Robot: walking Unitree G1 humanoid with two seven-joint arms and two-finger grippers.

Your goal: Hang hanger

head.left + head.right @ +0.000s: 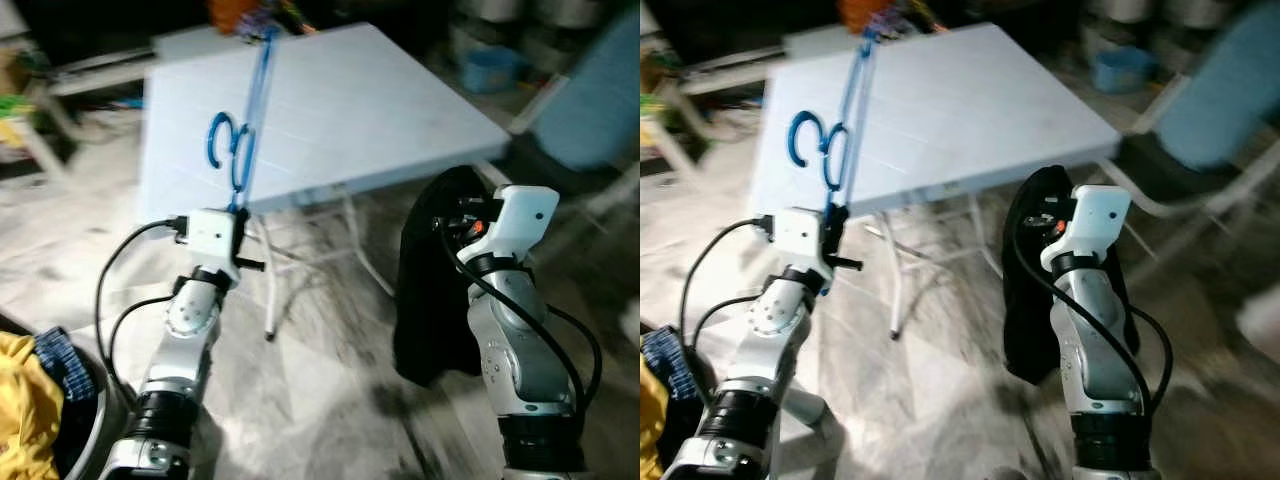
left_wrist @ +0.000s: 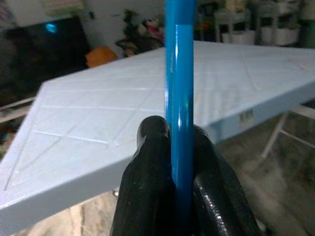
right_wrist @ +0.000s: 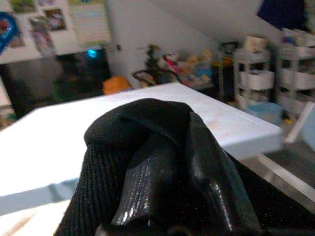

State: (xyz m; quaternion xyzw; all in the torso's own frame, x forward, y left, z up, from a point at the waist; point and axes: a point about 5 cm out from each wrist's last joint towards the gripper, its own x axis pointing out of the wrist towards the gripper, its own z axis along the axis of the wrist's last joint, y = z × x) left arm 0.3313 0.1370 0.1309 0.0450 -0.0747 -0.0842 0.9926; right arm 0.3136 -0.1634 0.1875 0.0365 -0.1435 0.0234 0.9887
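The left gripper (image 2: 179, 162) clamps a blue hanger (image 1: 243, 130) by its bar, holding it upright in front of a pale folding table (image 1: 400, 110), the hook curling at mid-height. The right gripper (image 3: 172, 162), fingers closed, pinches a black garment (image 1: 432, 290) that hangs down beside the table's near corner over the marble floor (image 1: 320, 400). A basket (image 1: 95, 395) of yellow and blue laundry (image 1: 30, 400) sits by the robot's left side.
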